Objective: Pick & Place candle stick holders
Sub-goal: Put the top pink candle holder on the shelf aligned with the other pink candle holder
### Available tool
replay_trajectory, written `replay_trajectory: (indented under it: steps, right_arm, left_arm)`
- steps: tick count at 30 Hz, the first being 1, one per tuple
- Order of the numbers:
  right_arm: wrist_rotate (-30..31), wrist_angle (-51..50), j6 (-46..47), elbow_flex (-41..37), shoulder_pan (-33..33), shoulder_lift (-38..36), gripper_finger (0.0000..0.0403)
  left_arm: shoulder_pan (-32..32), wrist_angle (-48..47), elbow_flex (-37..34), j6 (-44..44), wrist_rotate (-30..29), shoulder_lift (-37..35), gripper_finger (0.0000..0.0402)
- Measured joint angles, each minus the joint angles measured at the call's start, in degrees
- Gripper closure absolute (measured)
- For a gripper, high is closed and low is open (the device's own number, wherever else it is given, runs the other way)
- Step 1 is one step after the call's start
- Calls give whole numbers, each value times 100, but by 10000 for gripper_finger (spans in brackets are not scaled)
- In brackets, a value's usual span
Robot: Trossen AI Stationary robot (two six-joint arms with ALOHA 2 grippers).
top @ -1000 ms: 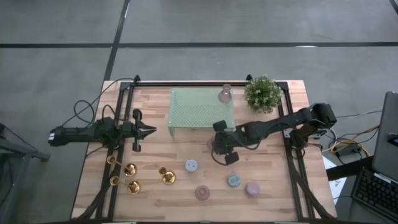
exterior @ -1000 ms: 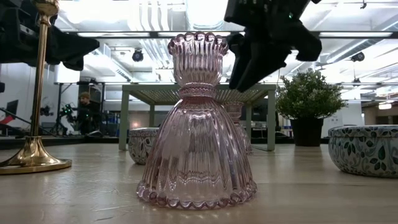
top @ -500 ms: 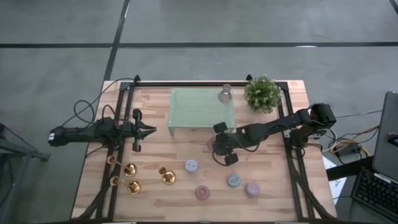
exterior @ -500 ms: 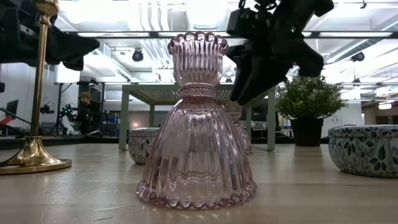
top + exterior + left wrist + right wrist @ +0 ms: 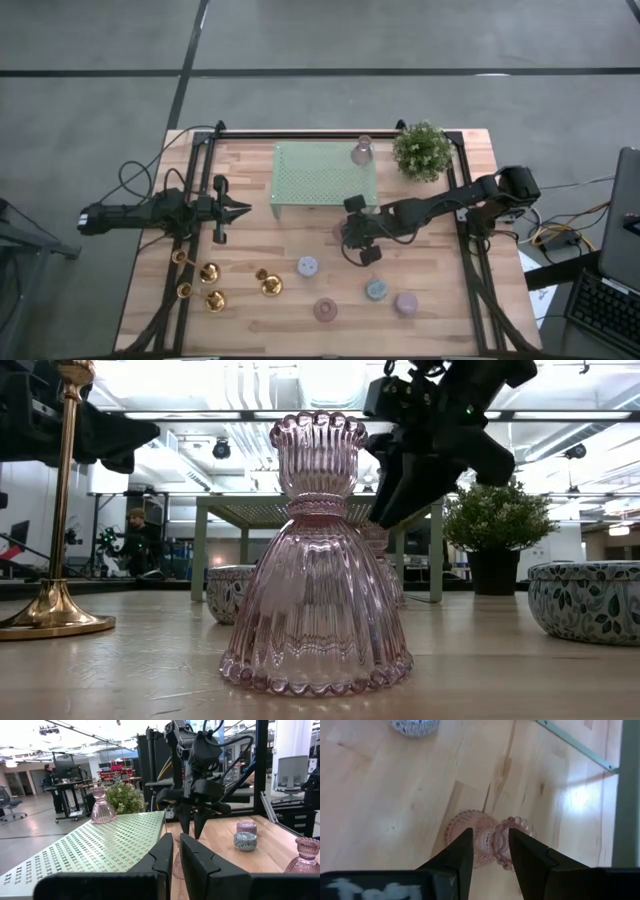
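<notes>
Several gold candle stick holders (image 5: 212, 285) stand on their round bases at the table's near left; one shows in the low view (image 5: 55, 610). My right gripper (image 5: 343, 236) is at the table's middle, slanting down onto a pink glass candle holder (image 5: 485, 837) that stands on the wood; its fingers are not yet shut. My left gripper (image 5: 245, 210) hangs shut and level over the left side, holding nothing. My right gripper has its two fingers part open at the pink glass holder's scalloped top cup (image 5: 492, 842), not yet pinching it. The fingers come slanting down from the table's right. The holder stands upright with its flared base (image 5: 460, 822) on the table.
A green perforated shelf (image 5: 325, 178) at the back carries another pink glass holder (image 5: 361, 152); a potted plant (image 5: 422, 150) stands beside it. Round candles (image 5: 308, 266) (image 5: 376, 290) (image 5: 406, 303) and one more pink glass holder (image 5: 325, 310) stand near the front.
My right gripper has sunk a little toward the pink glass holder's top and is still moving. The holder has stayed standing where it was.
</notes>
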Motion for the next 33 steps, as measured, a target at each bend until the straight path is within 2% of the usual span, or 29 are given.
replay_trajectory:
  steps: [7,14,20,28,33]
  right_arm:
    - [-3,78,66,-182,0,-1,282]
    - [-56,76,173,-267,20,-2,296]
    - [-59,32,197,-172,19,-2,321]
    - [-9,-120,188,-103,17,-9,381]
    - [11,-208,318,-70,49,-17,384]
  left_arm:
    - [-1,0,0,0,0,0,364]
    - [-2,0,0,0,0,2,364]
    - [-2,0,0,0,0,2,364]
    - [-2,0,0,0,-2,0,364]
    - [0,0,0,0,0,1,364]
